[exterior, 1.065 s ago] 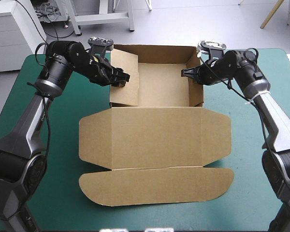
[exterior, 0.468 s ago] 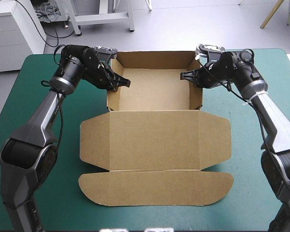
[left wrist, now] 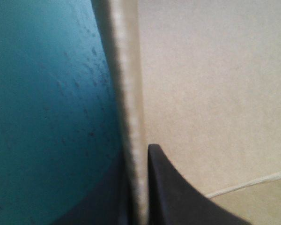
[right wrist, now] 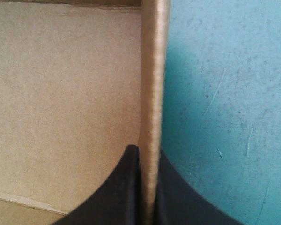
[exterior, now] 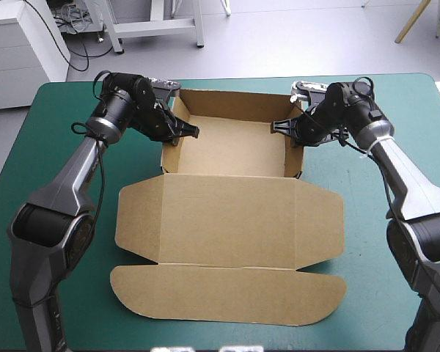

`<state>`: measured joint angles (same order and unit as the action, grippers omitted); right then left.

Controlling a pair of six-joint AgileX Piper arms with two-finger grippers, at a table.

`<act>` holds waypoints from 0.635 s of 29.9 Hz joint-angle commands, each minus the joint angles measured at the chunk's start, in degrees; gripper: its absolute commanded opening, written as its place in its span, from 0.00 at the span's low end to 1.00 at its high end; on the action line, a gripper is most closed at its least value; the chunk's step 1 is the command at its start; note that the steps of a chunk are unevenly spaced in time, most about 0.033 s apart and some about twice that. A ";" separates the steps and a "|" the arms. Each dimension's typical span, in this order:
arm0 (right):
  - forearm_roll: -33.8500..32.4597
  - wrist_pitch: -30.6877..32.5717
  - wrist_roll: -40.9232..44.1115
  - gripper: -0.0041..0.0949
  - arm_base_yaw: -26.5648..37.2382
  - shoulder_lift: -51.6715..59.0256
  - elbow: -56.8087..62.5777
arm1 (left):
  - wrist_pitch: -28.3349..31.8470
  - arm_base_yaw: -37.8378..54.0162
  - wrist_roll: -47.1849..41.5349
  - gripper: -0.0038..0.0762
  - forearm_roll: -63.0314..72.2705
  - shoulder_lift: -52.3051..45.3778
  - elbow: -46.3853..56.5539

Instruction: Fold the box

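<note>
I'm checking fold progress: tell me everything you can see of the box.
The box, plain brown board, sits on the teal-green cover as an open tray: four walls raised at the far end, lid and rounded flap flat toward the near edge. The left hand pinches its left wall, the right hand its right wall.

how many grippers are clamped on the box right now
2. The left gripper is shut on the left side wall of the box, and the right gripper on its right side wall. Each has one finger inside the tray and one outside.
</note>
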<state>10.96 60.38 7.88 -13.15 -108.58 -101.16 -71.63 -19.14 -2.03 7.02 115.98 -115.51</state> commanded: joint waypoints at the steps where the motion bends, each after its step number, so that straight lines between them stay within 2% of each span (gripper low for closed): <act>1: 0.30 2.19 -1.95 0.04 0.16 1.57 -1.87 | -0.12 -0.95 2.03 0.04 2.32 -1.98 -1.19; 6: -0.44 2.84 -1.95 0.04 0.03 0.52 -1.87 | 3.60 -3.03 1.23 0.04 1.24 -0.35 -1.19; 19: -0.91 1.95 -1.74 0.04 -0.88 -1.92 -1.87 | 4.97 -4.04 0.31 0.04 -1.58 3.29 -1.19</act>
<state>7.62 63.37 8.03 -13.21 -113.37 -101.23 -70.60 -22.50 -3.80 4.15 121.96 -114.99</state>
